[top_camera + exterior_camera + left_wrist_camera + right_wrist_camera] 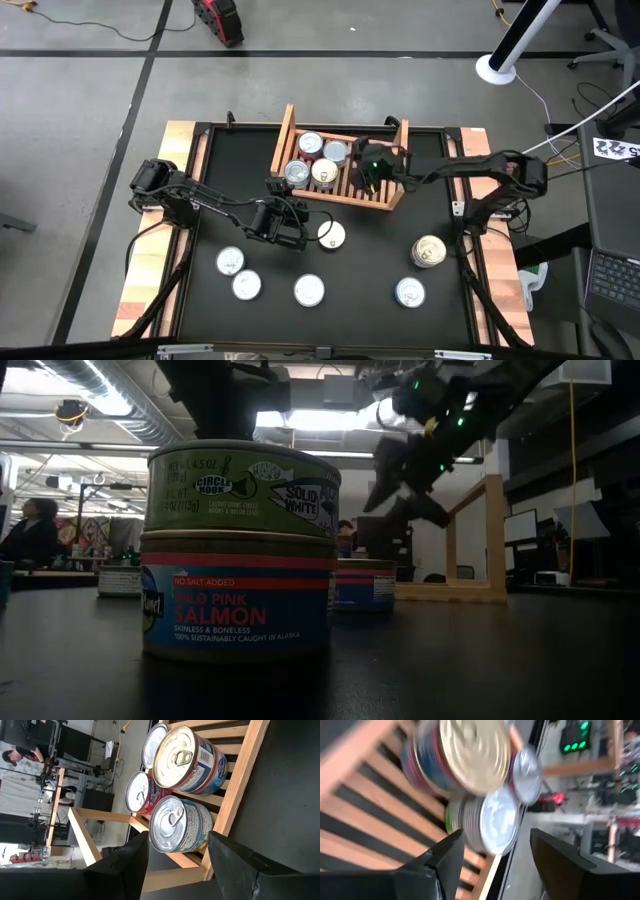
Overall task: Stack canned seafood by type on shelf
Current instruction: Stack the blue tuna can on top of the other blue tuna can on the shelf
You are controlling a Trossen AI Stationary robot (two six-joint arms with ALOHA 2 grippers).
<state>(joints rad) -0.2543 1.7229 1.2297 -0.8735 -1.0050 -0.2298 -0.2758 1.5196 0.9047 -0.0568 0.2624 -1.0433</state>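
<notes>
The wooden shelf [372, 192] stands at the table's far middle. Several tins of canned seafood rest on its slats at the left end [311, 146], one with a gold lid [187, 755] and one silver-lidded [175, 825]. My left gripper [177, 865] is open at the shelf's near left corner [285, 198], and the silver-lidded tin lies just ahead of its fingers. My right gripper [375, 172] hovers open over the shelf's right half with nothing between its fingers [495, 860]. It is raised above the slats in the low view [400, 495].
Loose tins lie on the black table nearer me: one by the shelf [331, 234], several along the near side [246, 286], and a gold-lidded one at the right [429, 251]. A green tin sits stacked on a salmon tin [240, 550] close to the low camera.
</notes>
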